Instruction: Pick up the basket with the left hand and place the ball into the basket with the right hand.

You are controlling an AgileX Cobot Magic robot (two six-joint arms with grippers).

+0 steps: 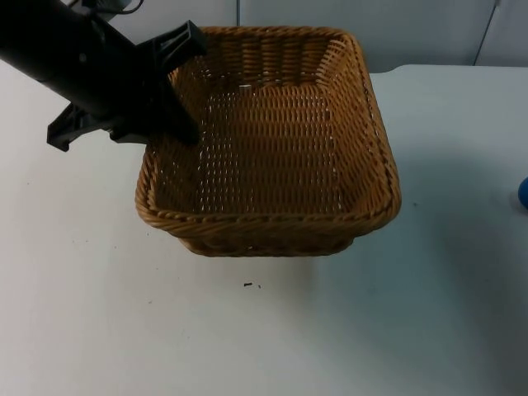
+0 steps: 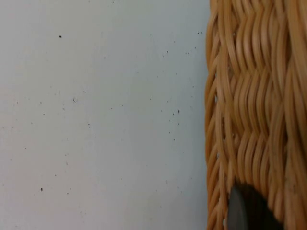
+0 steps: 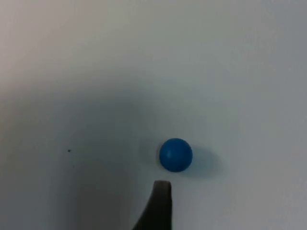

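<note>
Wicker basket [image 1: 272, 148] — left hand [image 1: 169, 115] gripping.

Square brown woven wicker basket [image 1: 272, 140] occupying table centre, its open interior unobstructed from above, black left gripper [image 1: 169, 99] blocking the rim at ten o'clock, bare white table top [image 1: 272, 338] from four to eight o'clock, small blue ball [image 1: 523, 194] at three o'clock, well apart.

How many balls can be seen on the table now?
1. The small blue ball lies on the white table, to the right of the brown woven wicker basket, apart from it. Nothing lies inside the basket.
</note>
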